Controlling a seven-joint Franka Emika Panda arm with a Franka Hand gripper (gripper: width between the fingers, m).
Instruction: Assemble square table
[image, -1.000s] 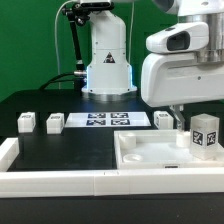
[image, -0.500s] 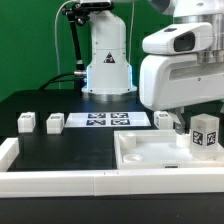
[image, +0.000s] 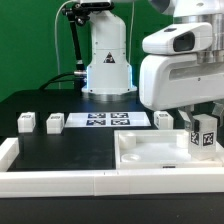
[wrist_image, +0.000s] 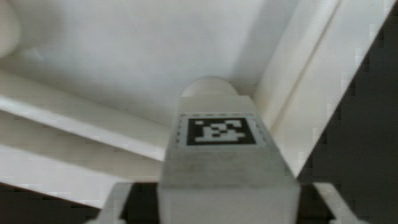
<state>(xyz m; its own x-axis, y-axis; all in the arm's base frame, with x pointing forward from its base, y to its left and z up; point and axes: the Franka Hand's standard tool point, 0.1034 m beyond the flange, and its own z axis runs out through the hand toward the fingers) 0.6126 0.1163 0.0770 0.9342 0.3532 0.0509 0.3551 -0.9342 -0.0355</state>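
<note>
The jaws straddle a post (image: 204, 138), one on each side and close in; I cannot tell whether they grip it or only flank it. The post stands at the near corner of the slab (image: 150, 158), on the exterior view's right, with its tag facing that camera. The slab lies rimmed face up at the front of the desk (image: 70, 148), towards the exterior view's right.

The wrist view looks along the post (wrist_image: 222, 150). It shows a tag on the post and the post filling the space between the jaws, with the slab's (wrist_image: 89, 90) ridges behind it. Only the exterior view shows the rest: two posts (image: 26, 122) (image: 54, 123) near the desk's far edge on its left. A third post (image: 163, 120) sits just beside the marker board (image: 110, 121), behind the slab.
</note>
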